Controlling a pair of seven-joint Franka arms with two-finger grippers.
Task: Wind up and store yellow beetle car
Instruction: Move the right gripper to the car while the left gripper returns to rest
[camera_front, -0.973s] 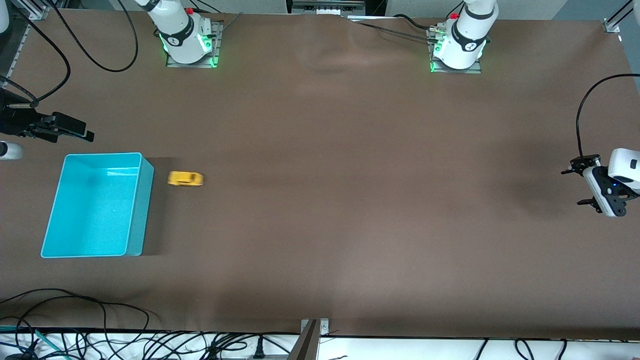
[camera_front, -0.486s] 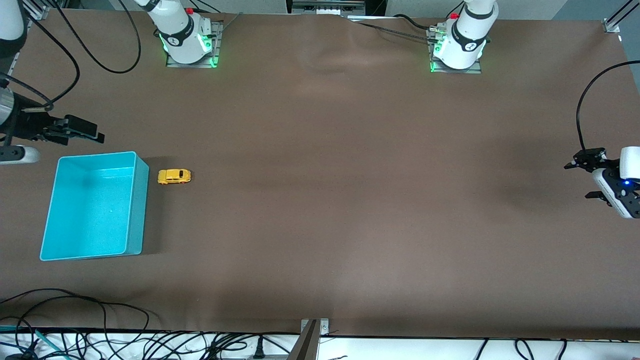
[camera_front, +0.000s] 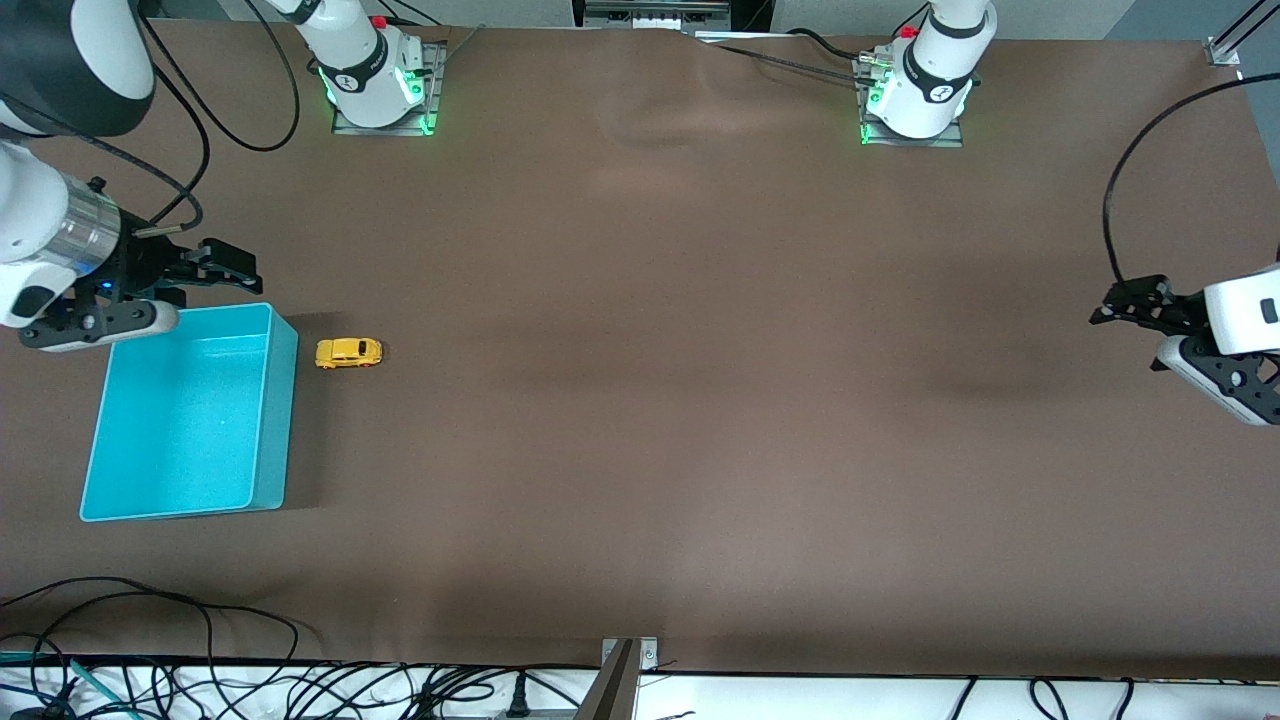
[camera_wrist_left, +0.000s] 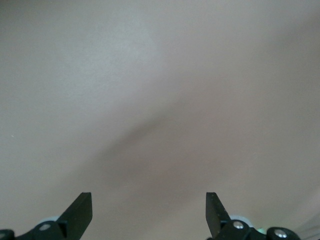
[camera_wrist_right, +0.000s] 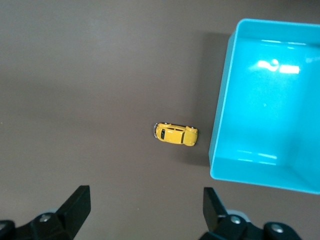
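Yellow beetle car (camera_front: 348, 352) sits on brown table (camera_front: 700, 400) beside turquoise bin (camera_front: 285, 400).

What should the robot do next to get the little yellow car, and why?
Probably the right tool should slide over the yellow beetle car and come down around it. Its fingers are open and empty, it hangs by the corner of the turquoise bin, and the car sits on the table just beside that bin. The left tool is rising on the far side of the table from the bin, also open.
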